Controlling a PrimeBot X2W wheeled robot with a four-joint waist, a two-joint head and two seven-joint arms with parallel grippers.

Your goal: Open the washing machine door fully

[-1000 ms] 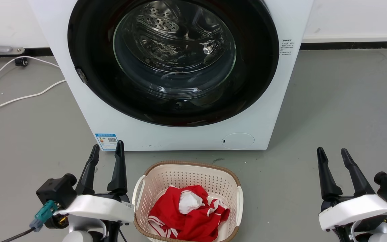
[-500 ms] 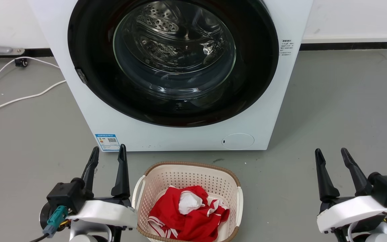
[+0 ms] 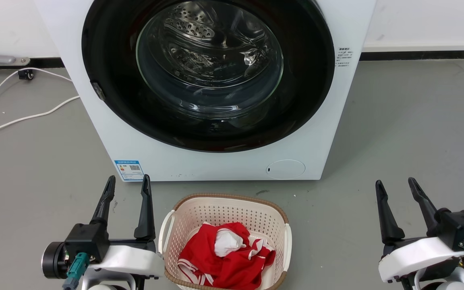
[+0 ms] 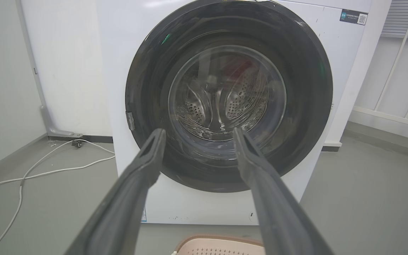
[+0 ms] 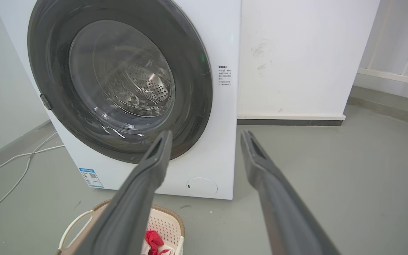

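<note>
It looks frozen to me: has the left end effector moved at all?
Yes. In the head view the left end effector has dropped slightly, judged against the washing machine's blue label.

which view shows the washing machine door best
The left wrist view: the washing machine door shows nearly its whole circle, only the lower rim crossed by the jaws of the left gripper. The head view cuts off its top; the right wrist view sees it at an angle, top cropped.

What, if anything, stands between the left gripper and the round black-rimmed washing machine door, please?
Nothing visible: grey floor separates the left gripper from the washing machine door; the white perforated basket sits to its right.
</note>
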